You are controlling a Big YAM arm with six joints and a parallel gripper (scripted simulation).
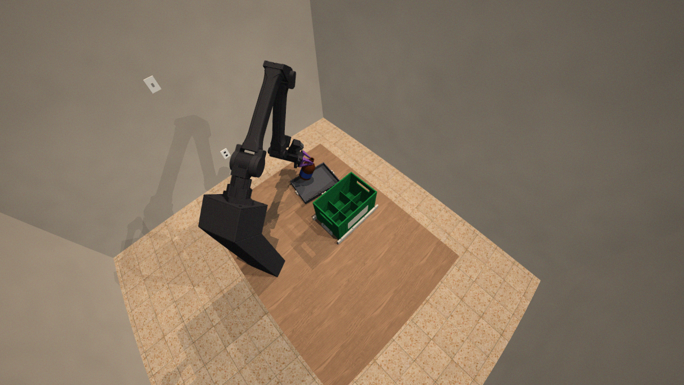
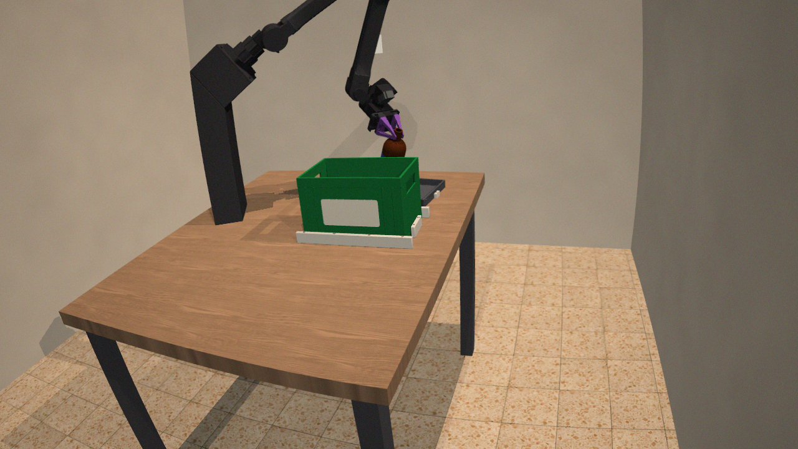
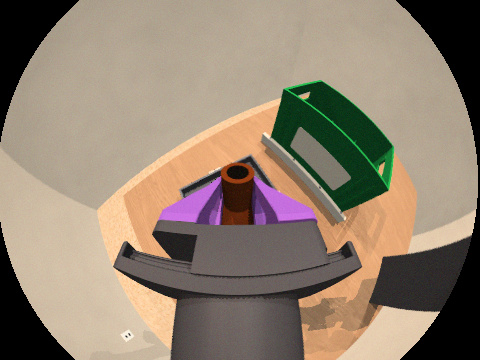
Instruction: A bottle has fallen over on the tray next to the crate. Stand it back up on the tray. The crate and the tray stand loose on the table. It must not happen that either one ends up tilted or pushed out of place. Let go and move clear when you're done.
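Observation:
My gripper [image 1: 311, 161] [image 2: 396, 135] [image 3: 237, 181], with purple fingers, is shut on the neck of the brown bottle [image 1: 308, 169] [image 2: 393, 148] [image 3: 237, 201]. The bottle has a blue label and is near upright, mouth up, leaning slightly. It is over the far left part of the dark tray [image 1: 319, 184] [image 2: 431, 188] [image 3: 261, 170]. The crate hides its base in the exterior view, so I cannot tell whether it touches the tray. The green crate [image 1: 341, 229] [image 2: 356, 189] [image 3: 310, 125] stands upright beside the tray.
White strips [image 1: 356, 224] [image 2: 354, 240] [image 3: 302, 175] run along the crate's foot. Small white pieces sit at the tray's edges. The arm's black base [image 1: 232, 217] [image 2: 225, 161] stands at the table's side. A wall is behind the tray end of the table.

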